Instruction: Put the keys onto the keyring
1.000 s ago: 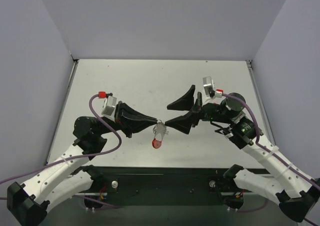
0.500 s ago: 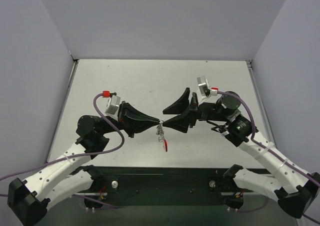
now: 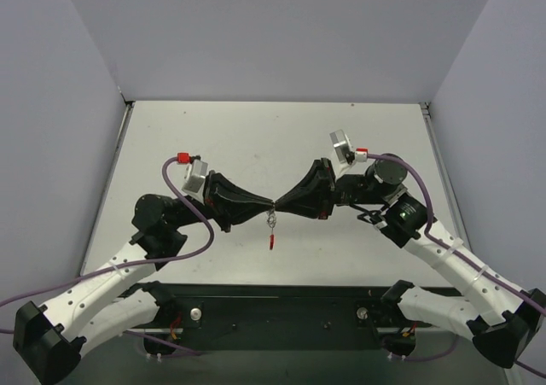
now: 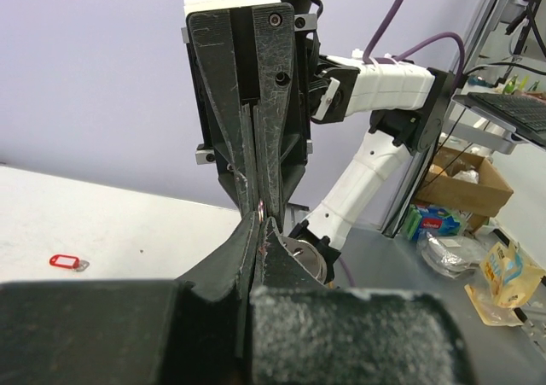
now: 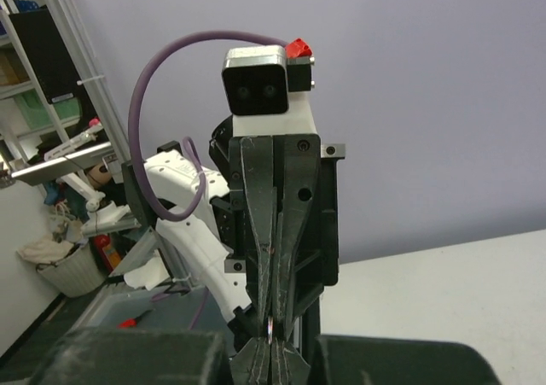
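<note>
My two grippers meet tip to tip above the middle of the table. The left gripper (image 3: pixel 269 203) and the right gripper (image 3: pixel 279 204) are both shut on a thin silver ring of the keyring (image 3: pixel 273 218). The ring's edge shows between the tips in the left wrist view (image 4: pixel 258 204) and the right wrist view (image 5: pixel 269 325). Below the pinch hang small silver pieces ending in a red piece (image 3: pixel 271 242); I cannot tell which of them are keys. A small red tag (image 4: pixel 64 262) with a silver bit lies on the table, apart from both grippers.
The white table (image 3: pixel 256 137) is walled at the back and sides by purple panels. A black base rail (image 3: pixel 273 304) runs along the near edge. Beyond the table's edge the left wrist view shows boxes and clutter (image 4: pixel 465 180).
The right gripper's jaws, wide open a second ago, have closed onto the ring at the left gripper's tips. The hanging silver and red pieces swung and now hang straighter.
</note>
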You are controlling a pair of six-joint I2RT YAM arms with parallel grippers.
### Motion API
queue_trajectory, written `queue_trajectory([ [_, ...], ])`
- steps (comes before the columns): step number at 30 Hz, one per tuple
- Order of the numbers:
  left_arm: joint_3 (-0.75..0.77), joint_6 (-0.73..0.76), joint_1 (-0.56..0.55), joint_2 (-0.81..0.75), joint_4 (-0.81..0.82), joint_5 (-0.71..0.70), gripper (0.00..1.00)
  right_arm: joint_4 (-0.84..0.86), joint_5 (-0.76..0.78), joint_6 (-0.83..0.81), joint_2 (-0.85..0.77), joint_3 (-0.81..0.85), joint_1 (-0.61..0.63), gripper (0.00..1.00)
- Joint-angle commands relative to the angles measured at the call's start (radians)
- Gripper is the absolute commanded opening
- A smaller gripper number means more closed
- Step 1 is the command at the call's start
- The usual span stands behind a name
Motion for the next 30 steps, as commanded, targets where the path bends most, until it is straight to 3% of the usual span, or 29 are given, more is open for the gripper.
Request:
queue_trajectory([
  [1, 0.060, 0.028, -0.016, 0.001, -0.001, 0.014, 0.00, 0.056, -0.028, -0.013, 0.012, 0.061, 0.004, 0.00],
  [5, 0.092, 0.096, -0.016, -0.033, -0.148, 0.001, 0.00, 0.016, -0.027, -0.036, 0.012, 0.073, 0.004, 0.00],
  [6, 0.102, 0.122, -0.016, -0.042, -0.200, -0.019, 0.04, -0.016, -0.025, -0.046, 0.010, 0.076, 0.004, 0.00],
  [7, 0.130, 0.170, -0.016, -0.054, -0.297, -0.027, 0.13, -0.036, -0.025, -0.070, 0.009, 0.081, 0.004, 0.00],
  [9, 0.156, 0.215, -0.016, -0.096, -0.397, -0.080, 0.48, -0.103, -0.019, -0.098, 0.004, 0.096, 0.004, 0.00],
  [13, 0.208, 0.299, -0.016, -0.155, -0.575, -0.131, 0.63, -0.226, -0.015, -0.191, -0.005, 0.127, 0.002, 0.00],
  [17, 0.274, 0.357, -0.016, -0.162, -0.710, -0.141, 0.64, -0.364, -0.016, -0.266, 0.002, 0.177, 0.002, 0.00],
  [24, 0.435, 0.465, -0.016, -0.050, -1.000, -0.033, 0.63, -0.608, -0.004, -0.377, 0.039, 0.262, 0.004, 0.00],
  [30, 0.480, 0.460, -0.018, 0.039, -1.036, 0.068, 0.63, -0.762, 0.021, -0.441, 0.090, 0.338, 0.010, 0.00],
])
